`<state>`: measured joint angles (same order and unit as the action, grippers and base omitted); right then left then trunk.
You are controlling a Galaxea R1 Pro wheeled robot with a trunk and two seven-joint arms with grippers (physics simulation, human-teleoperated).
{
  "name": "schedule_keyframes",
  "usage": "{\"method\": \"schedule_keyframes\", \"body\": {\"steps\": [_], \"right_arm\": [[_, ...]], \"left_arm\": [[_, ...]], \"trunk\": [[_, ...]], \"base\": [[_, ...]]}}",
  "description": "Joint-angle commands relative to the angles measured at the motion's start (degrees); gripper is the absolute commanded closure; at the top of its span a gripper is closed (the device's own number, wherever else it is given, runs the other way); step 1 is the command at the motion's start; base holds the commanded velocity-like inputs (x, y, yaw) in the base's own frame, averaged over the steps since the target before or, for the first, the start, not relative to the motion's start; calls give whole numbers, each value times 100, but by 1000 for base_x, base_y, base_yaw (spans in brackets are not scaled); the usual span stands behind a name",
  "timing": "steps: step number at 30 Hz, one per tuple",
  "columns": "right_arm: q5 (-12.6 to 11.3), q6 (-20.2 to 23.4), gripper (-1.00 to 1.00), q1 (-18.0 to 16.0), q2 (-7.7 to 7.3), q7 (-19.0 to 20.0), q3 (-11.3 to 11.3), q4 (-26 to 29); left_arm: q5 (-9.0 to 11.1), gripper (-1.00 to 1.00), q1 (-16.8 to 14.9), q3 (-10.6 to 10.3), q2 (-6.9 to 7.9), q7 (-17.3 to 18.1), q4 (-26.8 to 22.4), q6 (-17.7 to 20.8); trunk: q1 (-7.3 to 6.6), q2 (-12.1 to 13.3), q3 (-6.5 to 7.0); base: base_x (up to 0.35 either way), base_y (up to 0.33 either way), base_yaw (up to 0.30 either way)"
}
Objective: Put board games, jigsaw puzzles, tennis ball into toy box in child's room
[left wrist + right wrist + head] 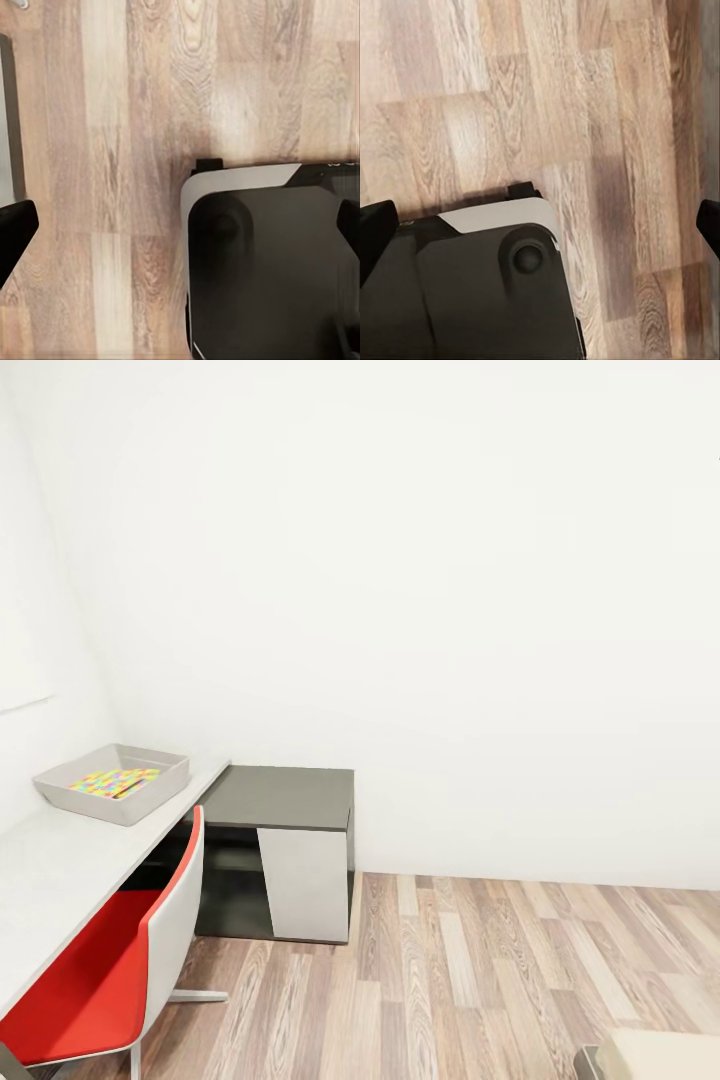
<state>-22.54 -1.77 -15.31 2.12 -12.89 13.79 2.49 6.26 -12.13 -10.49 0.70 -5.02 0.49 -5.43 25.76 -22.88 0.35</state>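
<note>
The light-grey toy box (100, 807) stands at the far end of the pale table (60, 860), at the left of the head view. A multicoloured jigsaw puzzle (113, 781) lies flat inside it. A beige corner of the bed (665, 1055) shows at the lower right. The board games and the tennis ball are out of view. My left gripper (180, 232) hangs open over the wooden floor and the robot's dark base, with nothing between its fingers. My right gripper (540, 229) is open in the same way, and it holds nothing.
A red and white chair (100, 970) is tucked against the table's near side. A low dark-grey cabinet (285, 800) with a white panel stands past the table's end, against the white wall. Wooden floor (480, 980) stretches from the cabinet to the bed.
</note>
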Motion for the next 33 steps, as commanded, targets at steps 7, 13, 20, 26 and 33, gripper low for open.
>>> {"method": "schedule_keyframes", "body": {"steps": [7,13,20,26,33], "right_arm": [[-84,-63,-100,34,19,86,31,-9],[-69,-115,-100,250,-111,76,17,-16],[-71,-119,-100,460,-160,76,26,-20],[-67,-121,-100,504,-168,76,23,-13],[-66,-121,-100,511,-166,76,25,-12]], "left_arm": [[47,-100,87,-50,-10,-2,3,-23],[16,-100,126,-59,-1,0,-8,-49],[20,-100,131,-67,-29,1,-6,-50],[10,-100,132,-63,-4,1,-6,-54],[7,-100,132,-67,-19,1,-5,-53]], "trunk": [[2,-4,-2],[2,-4,-2],[2,-4,-2],[2,-4,-2],[2,-4,-2]], "base": [[0,0,0],[0,0,0],[0,0,0],[0,0,0],[0,0,0]]}}
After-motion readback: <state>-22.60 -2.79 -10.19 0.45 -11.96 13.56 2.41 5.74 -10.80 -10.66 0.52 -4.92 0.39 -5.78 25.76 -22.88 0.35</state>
